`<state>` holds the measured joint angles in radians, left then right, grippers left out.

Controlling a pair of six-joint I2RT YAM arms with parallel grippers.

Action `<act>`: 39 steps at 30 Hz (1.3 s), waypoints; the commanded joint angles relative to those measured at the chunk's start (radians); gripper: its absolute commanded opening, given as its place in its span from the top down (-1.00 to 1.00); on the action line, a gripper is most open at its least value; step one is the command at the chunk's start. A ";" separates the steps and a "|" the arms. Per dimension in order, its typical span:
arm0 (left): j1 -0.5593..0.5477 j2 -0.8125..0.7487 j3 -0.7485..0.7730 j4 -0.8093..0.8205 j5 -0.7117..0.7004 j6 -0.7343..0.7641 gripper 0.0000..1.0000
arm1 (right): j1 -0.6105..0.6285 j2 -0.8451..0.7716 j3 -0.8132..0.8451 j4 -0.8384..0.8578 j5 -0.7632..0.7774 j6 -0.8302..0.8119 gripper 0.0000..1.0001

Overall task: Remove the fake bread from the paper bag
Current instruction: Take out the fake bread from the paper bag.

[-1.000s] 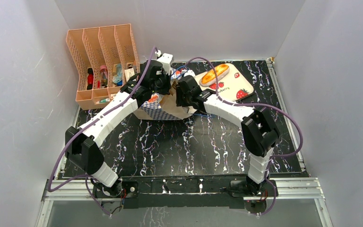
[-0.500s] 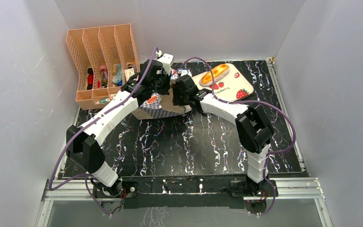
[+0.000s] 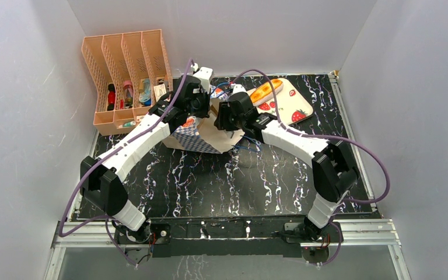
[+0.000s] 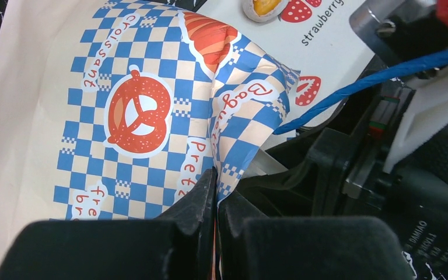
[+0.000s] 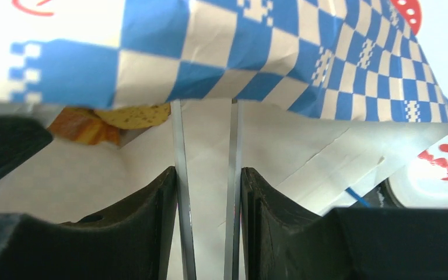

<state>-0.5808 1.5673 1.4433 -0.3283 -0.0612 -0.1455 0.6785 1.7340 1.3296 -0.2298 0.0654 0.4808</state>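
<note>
Black plastic fingers of the left tool [image 4: 216, 175] are pressed together on a folded edge of the paper bag [image 4: 140, 116], pinching its blue-and-white checkered band just below the printed pretzel and the word "Baguette". A blue cord handle [image 4: 356, 81] runs out from that fold toward the right arm's wrist. The right tool [image 5: 205, 140] has its fingers a narrow way apart, with only the bag's white inside showing between the metal pads; it points into the bag's mouth, under the checkered rim. Deeper in the bag, up and to the left of those fingers, lies a golden-brown piece of fake bread [image 5: 111, 119], partly hidden by the rim and apart from the pads. From above, the bag sits between the two wrists toward the back of the black marbled surface [image 3: 239, 175], the left tool on its left side and the right tool on its right. Just beyond the right wrist, an orange-glazed loaf [image 3: 266, 91] rests on a strawberry-print board [image 3: 294, 105]. A peach file rack [image 3: 125, 70] stands at the back left, near the bag.
</note>
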 commanded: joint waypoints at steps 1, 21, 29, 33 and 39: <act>-0.006 -0.048 0.001 0.012 0.011 -0.020 1.00 | -0.001 -0.088 -0.019 0.118 -0.058 0.047 1.00; -0.005 -0.007 0.040 0.012 -0.021 -0.013 1.00 | -0.002 -0.207 -0.111 0.045 -0.030 0.036 1.00; -0.006 -0.002 0.053 -0.001 -0.010 0.003 1.00 | -0.011 -0.127 -0.044 0.061 -0.066 0.028 0.49; -0.006 0.001 0.058 -0.004 0.001 0.006 1.00 | -0.016 -0.103 -0.024 0.074 -0.069 0.034 0.33; -0.006 0.010 0.060 -0.009 0.029 0.010 1.00 | -0.030 -0.062 0.004 0.096 -0.079 0.041 0.29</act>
<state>-0.5812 1.5814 1.4612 -0.3222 -0.0677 -0.1421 0.6613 1.6600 1.2591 -0.2333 -0.0006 0.5243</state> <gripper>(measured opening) 0.013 0.370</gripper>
